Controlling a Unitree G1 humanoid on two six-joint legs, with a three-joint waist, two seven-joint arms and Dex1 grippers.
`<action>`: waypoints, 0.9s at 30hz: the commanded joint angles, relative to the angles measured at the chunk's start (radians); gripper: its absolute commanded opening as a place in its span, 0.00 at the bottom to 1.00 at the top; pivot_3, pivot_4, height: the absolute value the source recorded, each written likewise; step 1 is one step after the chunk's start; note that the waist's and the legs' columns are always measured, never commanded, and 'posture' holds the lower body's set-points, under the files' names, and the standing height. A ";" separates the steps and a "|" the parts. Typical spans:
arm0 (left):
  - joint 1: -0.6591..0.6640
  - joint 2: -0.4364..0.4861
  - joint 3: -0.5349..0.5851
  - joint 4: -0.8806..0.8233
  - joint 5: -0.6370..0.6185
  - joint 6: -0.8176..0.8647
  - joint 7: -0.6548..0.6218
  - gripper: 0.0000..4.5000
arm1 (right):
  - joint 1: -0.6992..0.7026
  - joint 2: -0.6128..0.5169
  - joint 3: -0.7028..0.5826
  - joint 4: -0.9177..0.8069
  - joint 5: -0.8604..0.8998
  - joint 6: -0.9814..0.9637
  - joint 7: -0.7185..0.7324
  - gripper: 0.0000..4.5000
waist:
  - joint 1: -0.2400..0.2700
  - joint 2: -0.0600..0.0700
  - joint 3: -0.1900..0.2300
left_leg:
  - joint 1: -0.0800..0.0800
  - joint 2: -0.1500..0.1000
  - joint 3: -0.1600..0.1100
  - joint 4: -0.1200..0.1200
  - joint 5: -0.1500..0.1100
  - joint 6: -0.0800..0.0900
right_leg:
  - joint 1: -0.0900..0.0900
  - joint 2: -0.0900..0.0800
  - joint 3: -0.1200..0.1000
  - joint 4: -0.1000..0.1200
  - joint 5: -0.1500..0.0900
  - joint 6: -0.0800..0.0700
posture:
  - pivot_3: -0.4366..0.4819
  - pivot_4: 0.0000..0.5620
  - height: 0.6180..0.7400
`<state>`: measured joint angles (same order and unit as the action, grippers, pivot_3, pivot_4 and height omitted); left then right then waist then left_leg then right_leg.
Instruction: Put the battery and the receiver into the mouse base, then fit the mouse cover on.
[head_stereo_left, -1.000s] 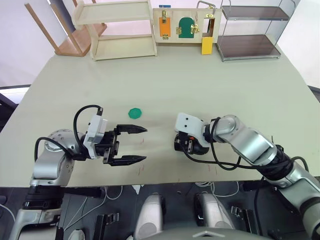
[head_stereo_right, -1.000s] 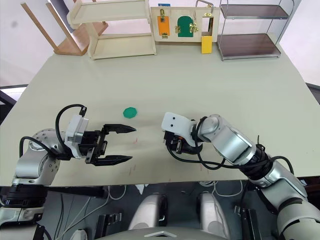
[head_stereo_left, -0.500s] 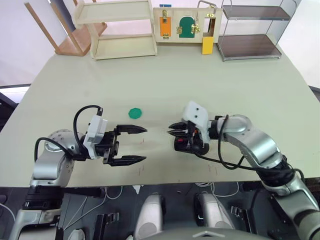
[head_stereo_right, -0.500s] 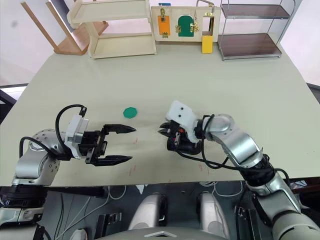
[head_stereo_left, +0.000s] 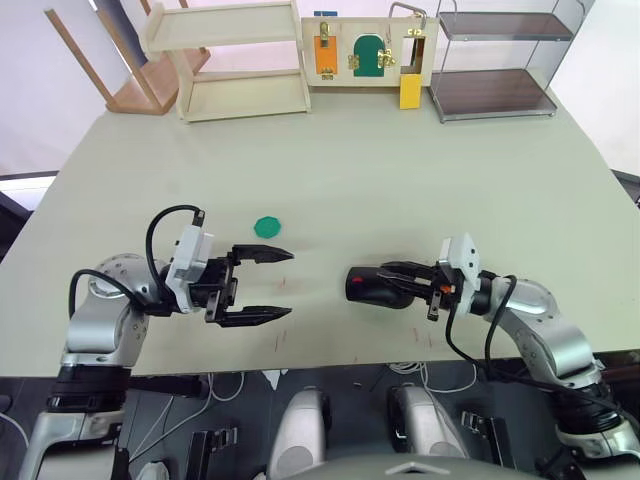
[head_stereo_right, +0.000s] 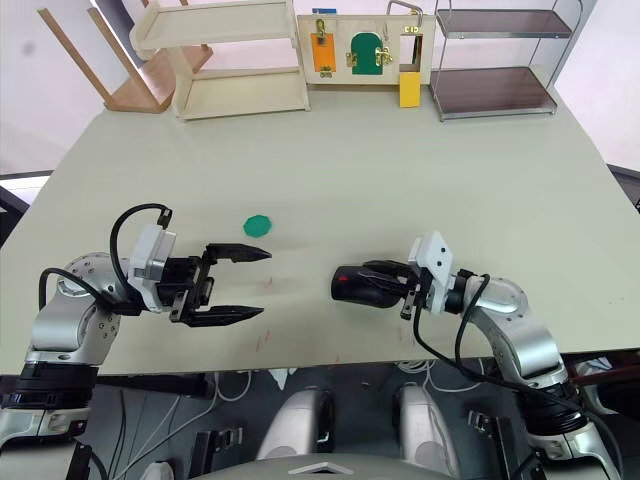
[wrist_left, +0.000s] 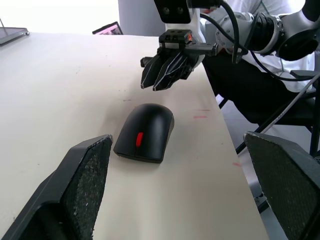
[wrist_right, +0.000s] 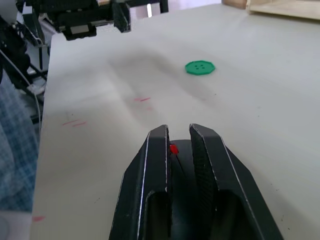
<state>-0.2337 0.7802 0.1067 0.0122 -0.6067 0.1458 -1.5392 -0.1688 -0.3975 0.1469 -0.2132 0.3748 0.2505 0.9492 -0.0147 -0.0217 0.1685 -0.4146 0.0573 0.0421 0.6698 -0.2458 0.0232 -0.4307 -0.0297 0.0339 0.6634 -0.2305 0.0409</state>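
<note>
The mouse cover (wrist_left: 150, 120) sits on the mouse base, so a whole black mouse (head_stereo_left: 366, 285) lies flat near the table's front edge. A red wheel (wrist_left: 139, 138) shows at its front. The battery and the receiver are hidden. My right gripper (head_stereo_left: 388, 270) hovers above the mouse's right end with its fingers (wrist_right: 155, 165) shut and nothing held, pointing left. Left of the mouse, my left gripper (head_stereo_left: 290, 283) stands wide open and empty, its fingertips pointing toward the mouse.
A green round button (head_stereo_left: 266, 227) lies on the table (head_stereo_left: 400, 180) behind the left gripper. Along the back edge stand a wooden shelf (head_stereo_left: 245, 60), a latch board (head_stereo_left: 365, 48) and a metal rack (head_stereo_left: 495, 65). Faint red marks dot the front edge.
My right gripper lifted off the top of the mouse and drew back to the right, now above its right end. The mouse stays put. The left arm has not moved.
</note>
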 joint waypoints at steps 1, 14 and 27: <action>-0.010 0.010 0.007 -0.009 -0.002 -0.013 -0.028 1.00 | 0.030 0.016 0.005 0.056 -0.010 -0.099 0.024 0.16 | 0.002 0.000 0.000 | 0.000 0.000 0.000 0.000 0.000 0.000 | 0.000 0.000 0.000 0.000 0.000 0.000 | 0.48 0.27 1.00; 0.010 0.028 0.016 -0.032 -0.011 0.002 -0.020 1.00 | 0.077 0.054 0.054 0.319 -0.093 -0.293 0.037 0.16 | -0.001 -0.005 -0.004 | 0.004 0.001 0.001 0.000 0.000 0.000 | 0.004 0.000 0.001 0.000 -0.001 -0.001 | 0.48 0.27 1.00; 0.119 0.014 0.093 -0.069 -0.024 0.091 0.158 1.00 | 0.154 -0.080 -0.121 0.086 0.016 -0.233 0.002 0.16 | 0.002 -0.005 -0.004 | 0.003 0.000 0.001 0.000 0.000 0.000 | 0.003 -0.001 0.001 0.000 0.000 -0.001 | 0.48 0.27 1.00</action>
<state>-0.1285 0.7910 0.1617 -0.0249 -0.6223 0.2235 -1.4151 -0.0279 -0.4611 0.0698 -0.0748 0.3624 0.0157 0.9574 -0.0125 -0.0266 0.1641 -0.4120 0.0576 0.0433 0.6697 -0.2458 0.0232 -0.4275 -0.0306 0.0347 0.6631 -0.2309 0.0400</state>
